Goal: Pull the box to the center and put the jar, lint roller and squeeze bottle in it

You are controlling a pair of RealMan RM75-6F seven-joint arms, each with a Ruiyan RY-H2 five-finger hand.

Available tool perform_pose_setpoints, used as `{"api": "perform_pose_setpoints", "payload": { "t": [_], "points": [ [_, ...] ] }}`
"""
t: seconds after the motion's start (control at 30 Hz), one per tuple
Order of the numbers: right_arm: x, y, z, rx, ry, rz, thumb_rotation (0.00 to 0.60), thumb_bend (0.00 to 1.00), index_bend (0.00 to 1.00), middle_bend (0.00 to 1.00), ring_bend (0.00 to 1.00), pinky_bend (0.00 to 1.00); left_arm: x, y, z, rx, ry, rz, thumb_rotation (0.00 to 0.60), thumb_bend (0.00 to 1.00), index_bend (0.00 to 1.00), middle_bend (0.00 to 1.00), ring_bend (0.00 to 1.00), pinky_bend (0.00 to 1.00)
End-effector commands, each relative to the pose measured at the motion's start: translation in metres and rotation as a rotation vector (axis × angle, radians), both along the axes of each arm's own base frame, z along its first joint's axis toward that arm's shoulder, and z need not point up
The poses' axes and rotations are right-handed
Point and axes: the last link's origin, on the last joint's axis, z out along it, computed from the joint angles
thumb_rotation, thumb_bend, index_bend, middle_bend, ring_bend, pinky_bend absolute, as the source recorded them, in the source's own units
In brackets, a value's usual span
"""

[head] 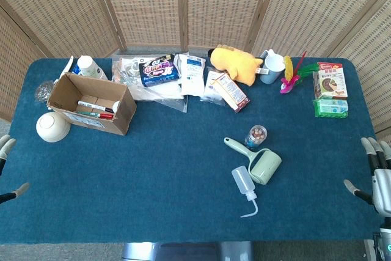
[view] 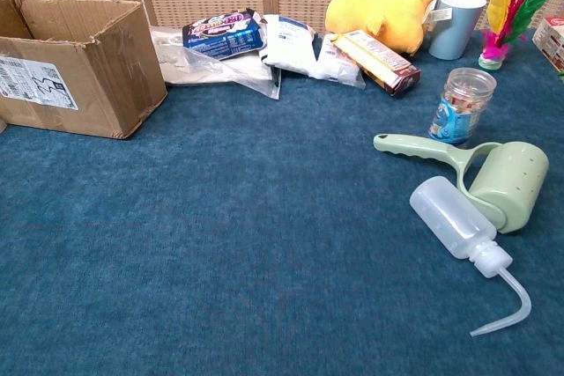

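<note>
- Head view: brown cardboard box, flaps open, sits far left of the jar.
- Green lint roller and translucent squeeze bottle lie just below the jar.
- Left hand and right hand: fingers apart, empty.

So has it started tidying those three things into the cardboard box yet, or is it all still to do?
Nothing looks done yet. The box sits at the table's left, not the center. The jar, lint roller and squeeze bottle lie on the cloth right of center. Nothing is in hand: the left robot hand and right robot hand sit at the table's edges, holding nothing. Pulling the box and all three placements remain.
</note>
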Motion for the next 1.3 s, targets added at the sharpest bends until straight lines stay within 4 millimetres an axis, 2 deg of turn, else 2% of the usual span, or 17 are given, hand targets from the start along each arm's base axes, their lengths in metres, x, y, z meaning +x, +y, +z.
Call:
{"api": "perform_pose_setpoints", "payload": {
  "t": [0.03,0.57,0.73,0.83,1.03,1.17,1.3],
  "points": [
    [0.000,0.000,0.000,0.001,0.000,0.000,0.600,0.00,0.01,0.00,0.00,0.00,0.000,0.000,0.000,0.000,-0.001,0.001,0.600,0.03,0.00,0.00,0.00,0.00],
    [0.000,0.000,-0.001,0.005,-0.003,-0.001,0.600,0.00,0.01,0.00,0.00,0.00,-0.002,0.002,-0.001,-0.007,-0.002,0.007,0.600,0.03,0.00,0.00,0.00,0.00],
    [0.000,0.000,-0.001,0.006,-0.004,-0.001,0.600,0.00,0.01,0.00,0.00,0.00,0.000,0.008,0.005,0.013,-0.015,0.000,0.600,0.03,0.00,0.00,0.00,0.00],
    [0.000,-0.001,-0.002,0.011,-0.003,-0.004,0.600,0.00,0.01,0.00,0.00,0.00,0.004,0.019,0.013,0.029,-0.010,-0.018,0.600,0.03,0.00,0.00,0.00,0.00],
    [0.000,-0.001,-0.002,0.010,-0.003,-0.003,0.600,0.00,0.01,0.00,0.00,0.00,0.017,0.064,0.030,0.003,0.025,-0.044,0.600,0.02,0.00,0.00,0.00,0.00],
    [0.000,-0.002,-0.002,0.011,-0.003,-0.006,0.600,0.00,0.01,0.00,0.00,0.00,0.025,0.096,0.032,-0.048,0.043,-0.053,0.600,0.02,0.00,0.00,0.00,0.00],
    [0.000,-0.001,-0.001,0.006,-0.011,-0.006,0.600,0.00,0.01,0.00,0.00,0.00,0.034,0.131,0.025,-0.096,0.083,-0.086,0.600,0.02,0.00,0.00,0.00,0.00]
  ]
}}
